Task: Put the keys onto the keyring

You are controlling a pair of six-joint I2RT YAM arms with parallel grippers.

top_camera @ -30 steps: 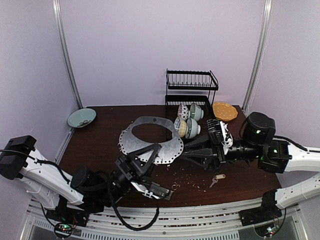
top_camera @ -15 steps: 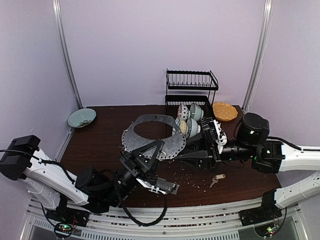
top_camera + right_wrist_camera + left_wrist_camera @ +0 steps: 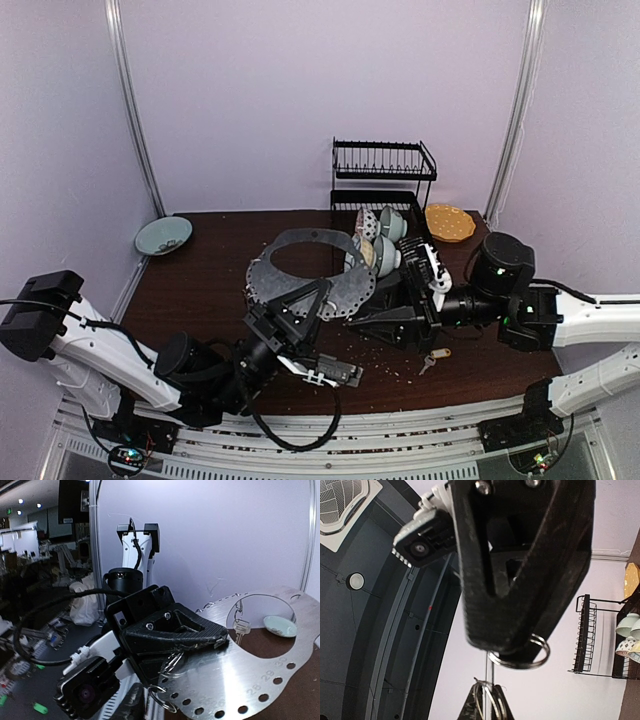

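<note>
The keys (image 3: 433,358), a silver key with a yellow tag, lie on the brown table under the right arm, held by neither gripper. The keyring (image 3: 272,268) is a wide flat grey hoop with holes, held tilted above the table. My left gripper (image 3: 320,288) is shut on its near edge; in the left wrist view (image 3: 487,702) small split rings show at the fingertips. My right gripper (image 3: 354,318) is shut at the same edge, on a small split ring (image 3: 520,655) that hangs from a hole (image 3: 162,700). The hoop fills the lower right of the right wrist view (image 3: 260,670).
A silver key (image 3: 241,626) hangs in the hoop's opening. Bowls (image 3: 380,248) and a black dish rack (image 3: 385,175) stand just behind the hoop. A yellow plate (image 3: 448,222) is at back right and a teal dish (image 3: 163,236) at back left. Crumbs (image 3: 385,352) lie on the table.
Both grippers moved closer together at the hoop's near edge. The left arm shifted right and the right arm shifted left. The hoop moved slightly right. The keys have not moved.
</note>
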